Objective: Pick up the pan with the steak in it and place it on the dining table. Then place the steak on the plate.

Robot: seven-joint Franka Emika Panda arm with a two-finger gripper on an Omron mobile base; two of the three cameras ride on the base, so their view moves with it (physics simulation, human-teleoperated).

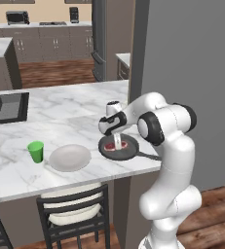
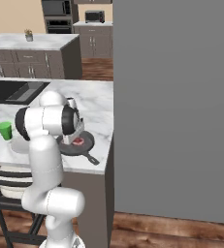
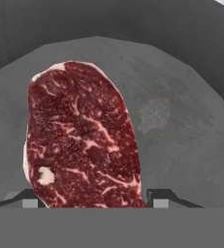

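The dark grey pan [image 1: 129, 152] sits on the dining table [image 1: 16, 170] near its right end, with its handle [image 2: 91, 159] pointing toward the table edge. The red marbled steak [image 3: 82, 140] lies flat inside the pan [image 3: 181, 121]. My gripper [image 3: 95, 201] points straight down into the pan, and its two fingertips [image 3: 160, 199] press against the steak's two sides. From the base views, the hand [image 1: 115, 131] hovers low over the steak [image 1: 122, 144]. The pale round plate [image 1: 70, 157] lies left of the pan, apart from it.
A small green cup [image 1: 35, 151] stands left of the plate. A dark chair [image 1: 75, 209] is tucked under the table's near edge. A black sink [image 1: 7, 107] is set in the far left of the top. A tall grey wall [image 2: 171, 106] rises just right of the table.
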